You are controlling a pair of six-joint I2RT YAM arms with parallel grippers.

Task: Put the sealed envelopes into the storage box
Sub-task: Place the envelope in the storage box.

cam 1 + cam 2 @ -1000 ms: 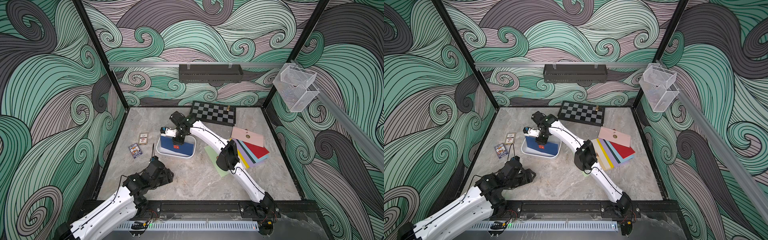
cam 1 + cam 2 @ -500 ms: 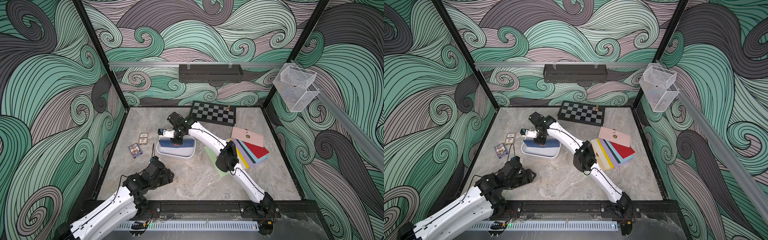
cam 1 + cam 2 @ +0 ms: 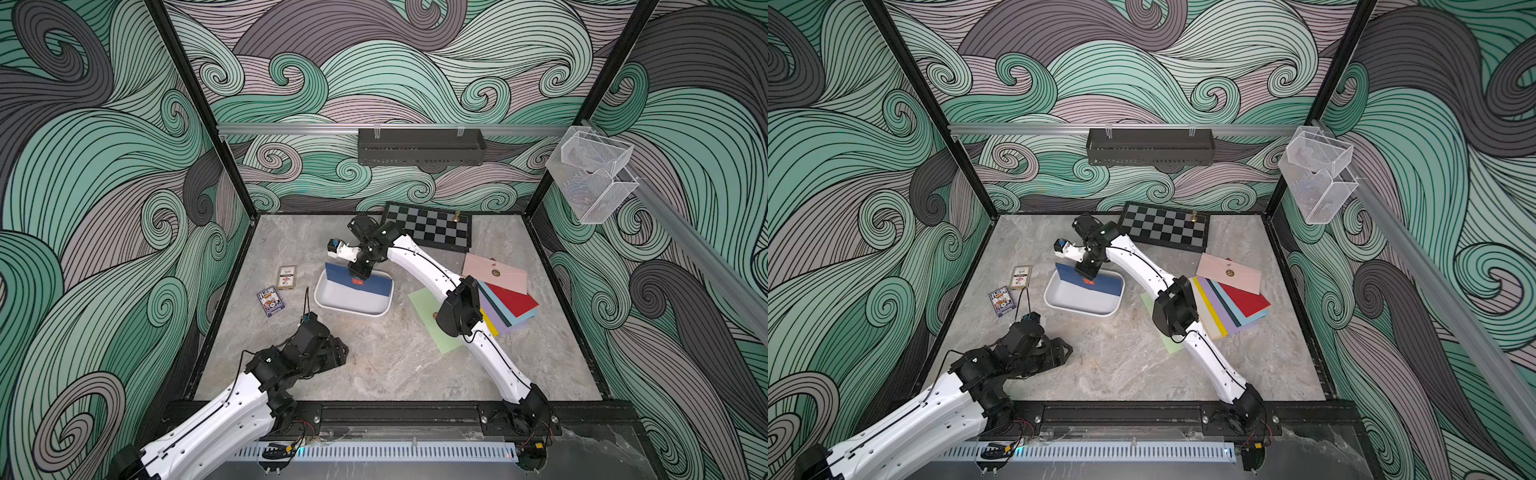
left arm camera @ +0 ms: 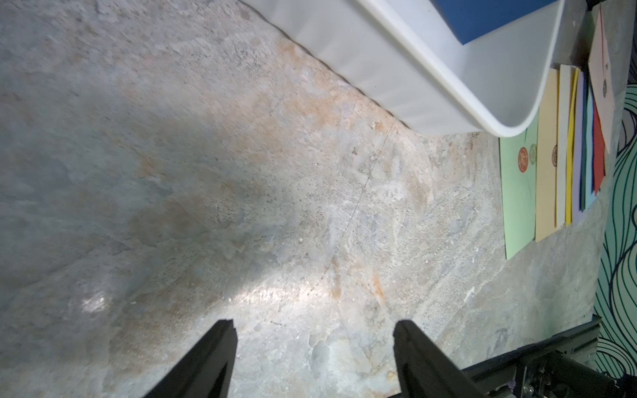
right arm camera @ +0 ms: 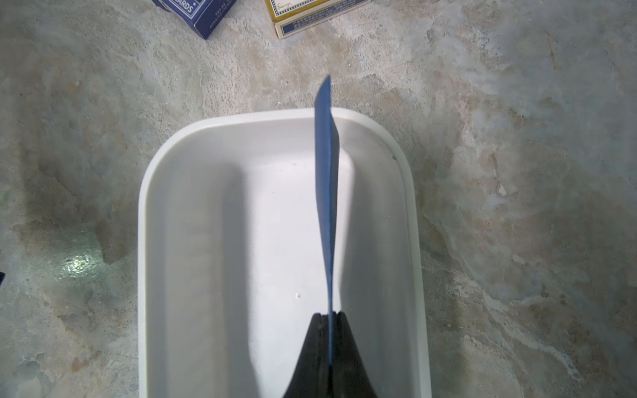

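The white storage box point(image 3: 348, 311) point(image 3: 1079, 308) sits mid-table in both top views. My right gripper point(image 3: 360, 271) point(image 3: 1087, 272) point(image 5: 331, 315) is shut on a navy envelope point(image 3: 360, 282) point(image 3: 1096, 283) point(image 5: 327, 172) with a red seal. The envelope stands on edge inside the box, along its far side. A fanned stack of sealed envelopes point(image 3: 508, 300) point(image 3: 1237, 305) point(image 4: 551, 155) lies to the right, with a pink one point(image 3: 494, 272) on top and a green one point(image 3: 428, 322) partly under my right arm. My left gripper point(image 3: 337, 353) point(image 3: 1062, 351) point(image 4: 313, 324) is open over bare table, in front of the box.
Two card packs point(image 3: 286, 277) point(image 3: 270, 301) lie left of the box. A chessboard point(image 3: 428, 226) with one piece lies at the back. A black tray point(image 3: 419, 146) hangs on the back wall. A clear mesh bin point(image 3: 590, 172) hangs at the right.
The navy envelope hid most of the box's inside a second ago. It now stands along the far side with the white floor showing. My left arm has not moved.
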